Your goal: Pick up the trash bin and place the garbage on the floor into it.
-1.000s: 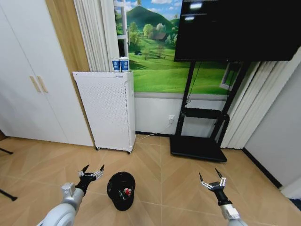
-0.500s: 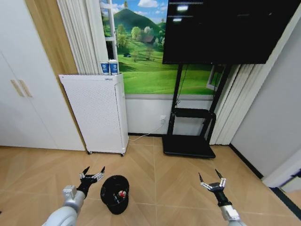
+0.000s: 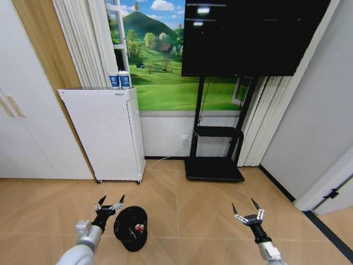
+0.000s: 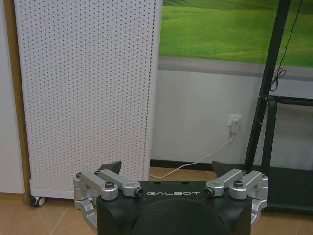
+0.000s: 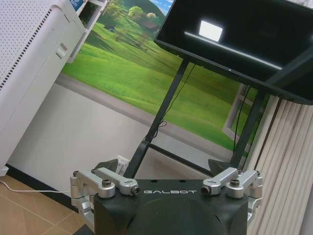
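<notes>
Bin [image 3: 130,227] sits on the floor at lower left, litter already inside. Left tool [image 3: 109,206] hangs spread just beside its rim, probably lining up a grab; right tool [image 3: 247,212] spread, idle lower right.

The trash bin [image 3: 130,227] is a small black round mesh wastebasket, slightly tapered toward its base. It stands on the wooden floor with its open mouth tipped toward the camera, just beside the left claw [image 3: 110,204], on that claw's inner side and a little nearer the robot. It is well apart from the right claw [image 3: 246,210]. Inside the bin lies 1 small red-and-white item [image 3: 140,227] of garbage, resting low against the dark mesh; its exact kind cannot be told.
</notes>
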{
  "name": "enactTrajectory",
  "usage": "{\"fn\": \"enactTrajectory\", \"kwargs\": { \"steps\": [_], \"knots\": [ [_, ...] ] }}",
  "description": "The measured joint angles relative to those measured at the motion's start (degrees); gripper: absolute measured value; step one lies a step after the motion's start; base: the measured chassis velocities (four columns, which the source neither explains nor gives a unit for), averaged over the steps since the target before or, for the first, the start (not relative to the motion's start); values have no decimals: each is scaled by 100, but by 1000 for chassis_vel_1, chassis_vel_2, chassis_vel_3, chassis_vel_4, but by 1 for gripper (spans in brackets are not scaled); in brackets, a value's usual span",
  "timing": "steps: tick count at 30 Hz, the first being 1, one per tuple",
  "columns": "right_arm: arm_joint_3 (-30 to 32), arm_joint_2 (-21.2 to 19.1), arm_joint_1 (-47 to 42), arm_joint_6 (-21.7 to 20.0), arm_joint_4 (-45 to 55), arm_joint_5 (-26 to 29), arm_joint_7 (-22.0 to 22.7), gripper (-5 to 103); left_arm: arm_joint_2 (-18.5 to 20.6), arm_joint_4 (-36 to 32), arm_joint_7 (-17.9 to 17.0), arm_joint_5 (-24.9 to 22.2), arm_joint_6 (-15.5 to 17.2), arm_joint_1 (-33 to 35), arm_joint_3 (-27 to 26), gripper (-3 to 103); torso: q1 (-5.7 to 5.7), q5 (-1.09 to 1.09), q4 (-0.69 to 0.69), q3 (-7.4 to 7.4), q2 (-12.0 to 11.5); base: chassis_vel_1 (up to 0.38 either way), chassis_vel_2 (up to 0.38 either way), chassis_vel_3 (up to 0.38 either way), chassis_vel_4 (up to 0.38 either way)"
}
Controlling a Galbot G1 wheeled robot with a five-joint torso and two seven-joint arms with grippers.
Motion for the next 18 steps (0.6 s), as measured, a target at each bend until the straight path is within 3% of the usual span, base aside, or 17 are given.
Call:
{"fn": "enactTrajectory", "kwargs": {
  "steps": [6, 9, 18],
  "knots": [
    [58, 56, -75, 2, 20, -63, 26, 100, -28, -1, 95, -6, 69, 31, 43, 100, -5, 1, -1, -6, -11, 48, -55, -55, 45],
    [132, 69, -123, 2, 19, -116, 43, 100, 5, 56, 407, -80, 36, 99, -107, 100, 22, 0, -1, 35, 58, 0, 0, 0, 0],
    [154, 136, -150, 2, 6, -160, 71, 100, 47, 167, 482, -76, 35, 184, -210, 100, 102, 0, -1, 149, 257, 0, 0, 0, 0]
  ]
}}
